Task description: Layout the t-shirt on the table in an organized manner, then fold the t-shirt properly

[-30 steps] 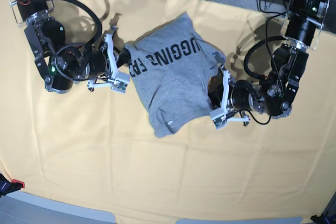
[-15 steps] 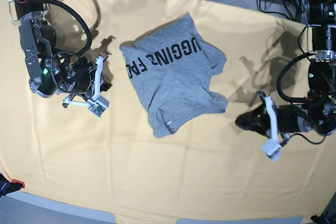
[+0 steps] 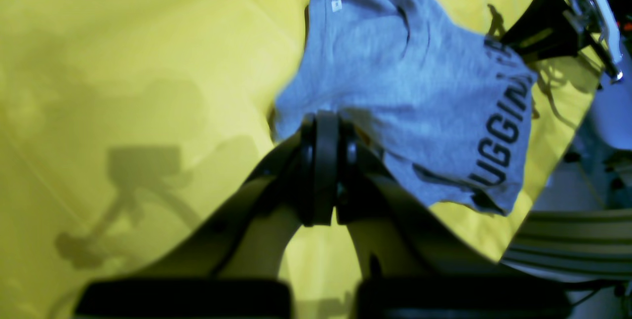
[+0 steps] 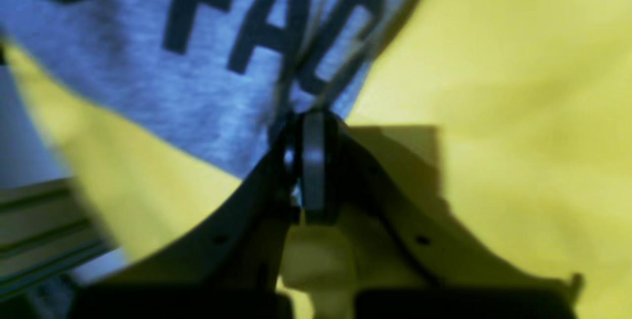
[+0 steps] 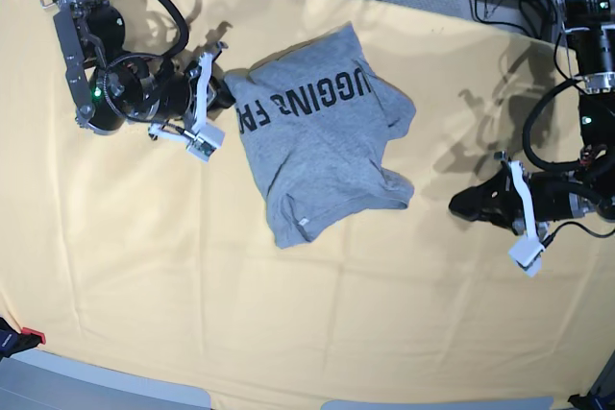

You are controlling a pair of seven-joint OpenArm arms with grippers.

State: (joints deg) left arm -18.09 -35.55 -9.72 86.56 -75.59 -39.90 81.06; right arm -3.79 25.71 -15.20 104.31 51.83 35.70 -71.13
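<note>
1. Setting: a wide pale yellow-orange cloth-covered table [image 5: 144, 285].
2. Right gripper [image 5: 223, 101]: black jaws clenched, tip at the lettered edge of the shirt; whether cloth is pinched cannot be told.
3. Left gripper [image 5: 464, 205]: jaws clenched, holding nothing, well apart from the shirt.
4. Heather-grey cotton t-shirt [image 5: 317, 151] with black block lettering: lies rumpled at the table's centre.

The t-shirt [image 5: 322, 156] is soft, matt heather-grey cloth with flat black print. The table [image 5: 144, 266] wears matt pale yellow cloth, faintly creased. The gripper fingers [image 3: 318, 161] look like smooth black plastic.
</note>
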